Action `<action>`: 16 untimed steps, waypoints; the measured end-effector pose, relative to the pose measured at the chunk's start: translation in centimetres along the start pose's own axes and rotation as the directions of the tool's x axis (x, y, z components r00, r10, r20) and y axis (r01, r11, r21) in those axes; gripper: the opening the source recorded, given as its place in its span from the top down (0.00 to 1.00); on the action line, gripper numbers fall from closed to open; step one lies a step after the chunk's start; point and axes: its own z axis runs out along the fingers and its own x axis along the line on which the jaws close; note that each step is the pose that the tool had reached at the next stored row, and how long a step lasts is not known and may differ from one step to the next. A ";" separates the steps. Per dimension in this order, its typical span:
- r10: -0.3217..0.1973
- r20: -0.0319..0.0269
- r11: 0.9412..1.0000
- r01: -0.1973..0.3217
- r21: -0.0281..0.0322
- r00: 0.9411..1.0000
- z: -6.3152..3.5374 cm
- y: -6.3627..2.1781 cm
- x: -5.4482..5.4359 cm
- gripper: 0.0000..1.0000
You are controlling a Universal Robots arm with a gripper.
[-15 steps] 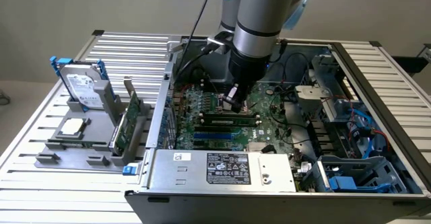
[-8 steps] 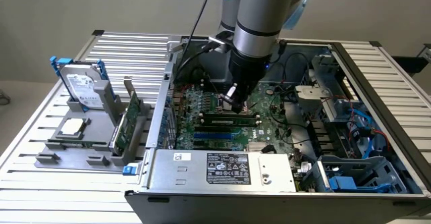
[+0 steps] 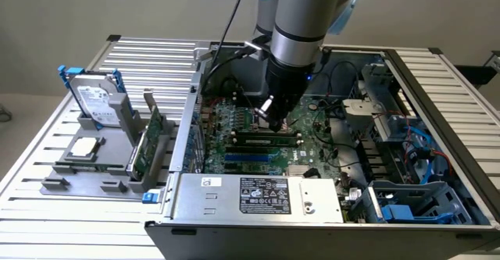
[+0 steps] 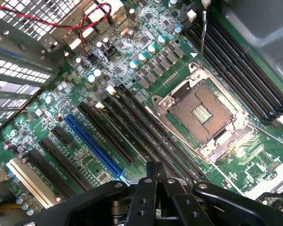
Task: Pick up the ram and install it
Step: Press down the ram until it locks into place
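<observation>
Slatted grey metal worktop, ribbed and matte, under an open computer case of bare sheet steel. Inside, a green motherboard crowded with small silver-topped cylinders, long black slots, one blue slot and a square metal-framed socket with a fine grid of contacts. Red wires looped by a perforated panel. Toward the exterior view's left, a grey plastic rack carrying an upright hard drive, a flat square chip and a wide green card on edge. Thick silver-and-black arm dropping almost straight down into the case, black claw low over the board, close above the slots beside the socket. Claw fingers drawn narrow, pressed nearly together, nothing visible between them. Ram apparently the thin greenish strip standing in a motherboard slot, just below the claw; too small to tell chips or label.
</observation>
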 end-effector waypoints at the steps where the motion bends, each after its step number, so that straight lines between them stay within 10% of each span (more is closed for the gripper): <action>1: 0.012 0.000 1.000 -0.012 0.001 1.000 0.00 0.00 0.0 0.89; 16: 0.200 0.002 0.980 -0.200 0.006 0.980 0.00 0.00 0.0 0.89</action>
